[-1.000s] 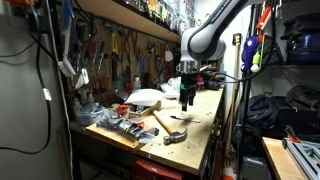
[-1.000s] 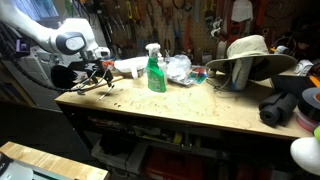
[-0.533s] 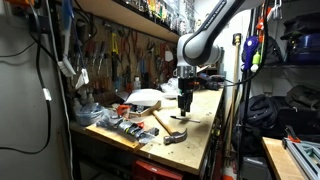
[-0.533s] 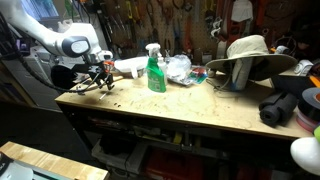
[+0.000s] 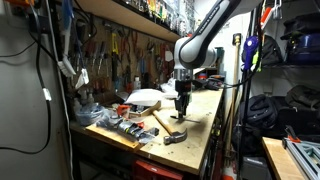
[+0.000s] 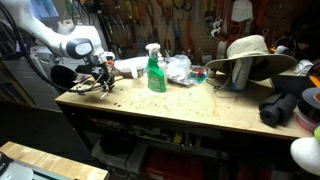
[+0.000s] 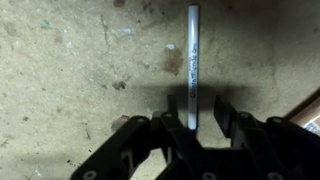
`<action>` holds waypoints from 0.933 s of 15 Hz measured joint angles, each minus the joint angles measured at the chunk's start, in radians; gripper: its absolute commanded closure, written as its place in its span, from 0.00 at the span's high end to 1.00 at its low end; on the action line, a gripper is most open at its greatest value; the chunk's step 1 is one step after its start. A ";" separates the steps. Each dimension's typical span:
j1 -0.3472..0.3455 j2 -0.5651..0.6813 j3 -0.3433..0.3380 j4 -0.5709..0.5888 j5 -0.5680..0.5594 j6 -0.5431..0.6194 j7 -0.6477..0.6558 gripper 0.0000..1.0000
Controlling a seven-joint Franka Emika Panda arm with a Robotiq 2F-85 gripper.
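Hovering just over the workbench (image 5: 205,125), gripper (image 5: 181,103) pointing straight down near the edge where the tool clutter sits.

- Target: a slim white pen (image 7: 191,60) lying flat on the bare bench top. In the wrist view it runs straight away from the gripper (image 7: 190,130), lined up with the gap between the jaws. Visible as a thin light stick in both exterior views.
- Claw state: released, as far as I can read it. The jaws stand apart, one on each side of the pen, with the gap wider than the barrel. Nothing is clamped yet.
- Near end of the pen is hidden under the gripper body, so I can't tell how far along the barrel the grip falls. If it's close to the tip, the pen will likely droop or pivot on lifting. Better to shift along the barrel toward its middle.

My take on doing it well:
- Alignment across the barrel looks good, so no wrist twist needed.
- Drop straight down and stop with the tips barely off the wood. The surface is rough and scarred, so they can catch.
- Close slowly; a round barrel rolls if one pad hits first.
- Lift vertically. A wooden-handled tool (image 5: 162,122) lies near, and the spray bottle (image 6: 155,70) stands well apart from the gripper (image 6: 103,80).
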State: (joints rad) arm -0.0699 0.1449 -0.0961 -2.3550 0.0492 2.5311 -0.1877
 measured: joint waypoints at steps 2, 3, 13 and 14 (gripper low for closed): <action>-0.002 0.014 0.005 0.009 0.010 0.008 -0.011 0.38; -0.004 0.020 0.008 0.013 0.015 0.011 -0.016 0.35; -0.013 0.047 0.018 0.049 0.020 0.016 -0.031 0.02; -0.014 0.046 0.019 0.052 0.020 0.016 -0.033 0.02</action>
State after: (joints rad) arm -0.0838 0.1909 -0.0770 -2.3025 0.0697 2.5469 -0.2210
